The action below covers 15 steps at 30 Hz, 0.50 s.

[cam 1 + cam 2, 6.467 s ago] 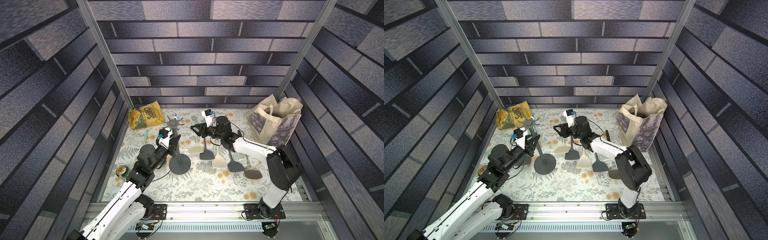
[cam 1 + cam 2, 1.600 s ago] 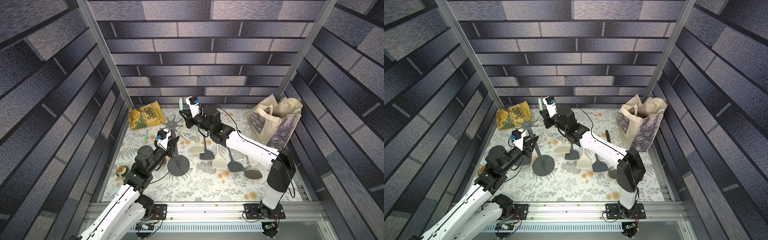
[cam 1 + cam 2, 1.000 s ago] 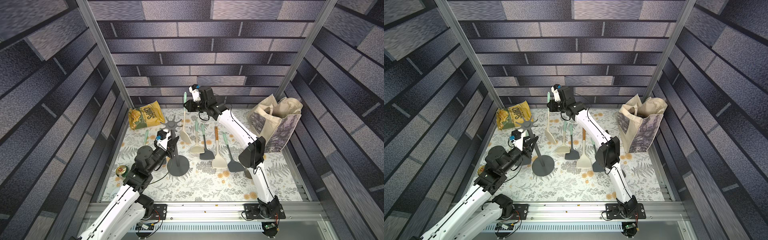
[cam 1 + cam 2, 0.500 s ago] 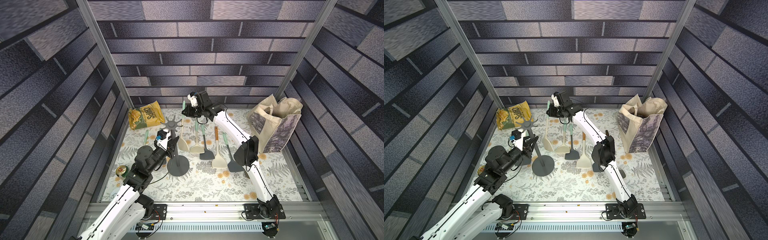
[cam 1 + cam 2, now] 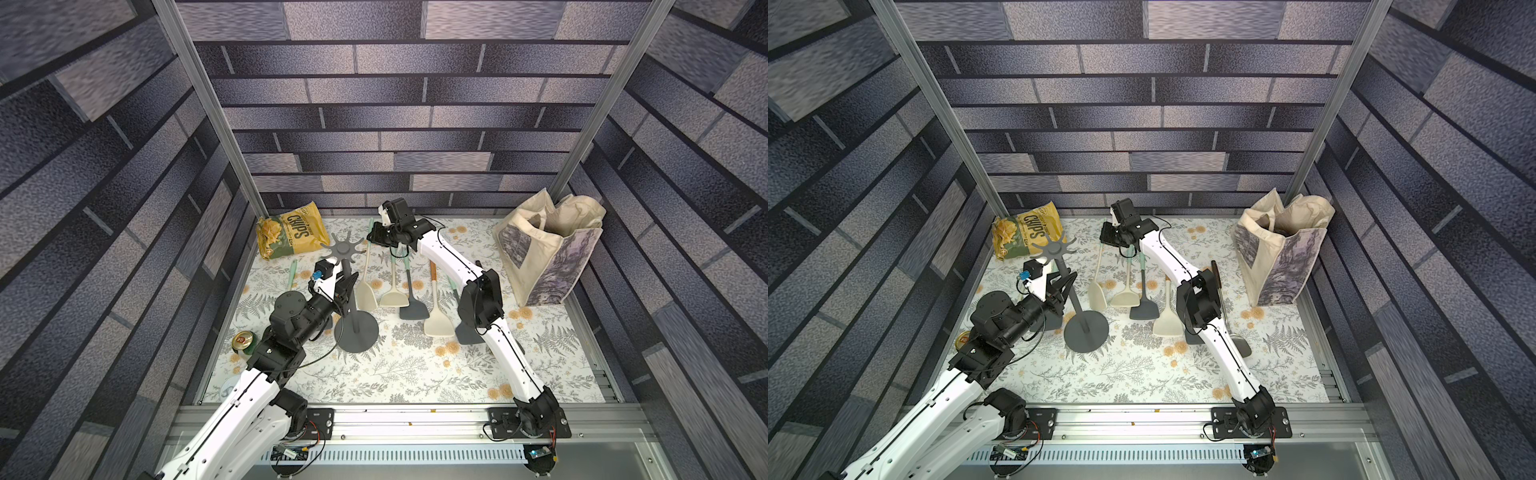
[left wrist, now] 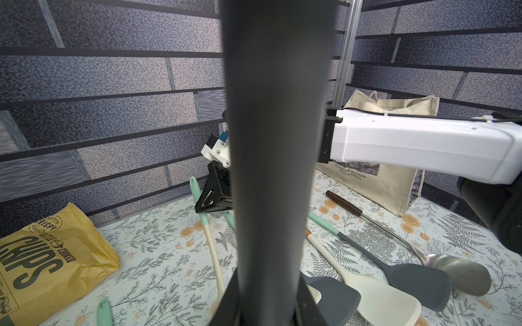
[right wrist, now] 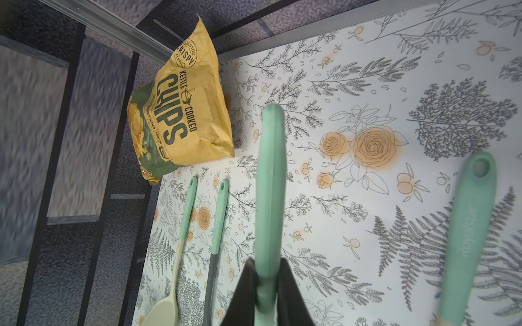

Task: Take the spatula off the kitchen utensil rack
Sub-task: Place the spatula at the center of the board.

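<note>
The dark grey kitchen utensil rack [image 5: 356, 330] stands at the table's middle left, its star crown [image 5: 1054, 248] bare of utensils in both top views. My left gripper [image 5: 347, 286] is shut on the upright pole [image 6: 276, 141], which fills the left wrist view. My right gripper [image 5: 376, 239] is shut on the mint-green handle [image 7: 271, 183] of a cream spatula [image 5: 365, 297]. The spatula hangs just right of the crown, and its blade [image 5: 1097, 297] reaches down beside the pole. The handle's end sticks out free past the fingers.
Several more spatulas [image 5: 409, 286] and a metal spoon [image 6: 457, 271] lie on the floral table right of the rack. A chips bag [image 5: 291, 235] lies at the back left, a canvas tote bag [image 5: 548, 249] stands at the back right, and a can [image 5: 243, 341] sits front left.
My right gripper has come down with the spatula, bringing its blade low beside the pole. The left gripper and the rack have not moved.
</note>
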Each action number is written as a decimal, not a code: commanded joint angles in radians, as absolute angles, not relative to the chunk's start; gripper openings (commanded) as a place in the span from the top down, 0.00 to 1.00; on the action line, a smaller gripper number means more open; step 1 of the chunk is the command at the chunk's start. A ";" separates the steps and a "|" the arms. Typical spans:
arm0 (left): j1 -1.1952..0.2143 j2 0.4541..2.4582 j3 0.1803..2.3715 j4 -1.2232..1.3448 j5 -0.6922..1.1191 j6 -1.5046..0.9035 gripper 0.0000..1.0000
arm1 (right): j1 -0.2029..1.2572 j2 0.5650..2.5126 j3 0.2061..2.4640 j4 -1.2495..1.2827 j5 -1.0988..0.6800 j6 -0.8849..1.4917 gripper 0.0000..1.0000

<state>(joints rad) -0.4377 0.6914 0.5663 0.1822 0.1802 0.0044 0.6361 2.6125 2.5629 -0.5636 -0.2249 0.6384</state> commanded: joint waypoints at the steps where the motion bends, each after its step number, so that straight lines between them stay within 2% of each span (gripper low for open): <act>1: -0.441 0.723 0.552 0.086 0.192 0.042 0.87 | 0.632 2.654 2.518 -0.529 -0.145 0.640 1.00; 7: -0.440 0.727 0.551 0.086 0.187 0.043 0.87 | 0.635 2.671 2.453 -0.451 -0.122 0.675 1.00; 15: -0.442 0.747 0.558 0.089 0.189 0.043 0.87 | 0.655 2.692 2.455 -0.479 -0.043 0.681 1.00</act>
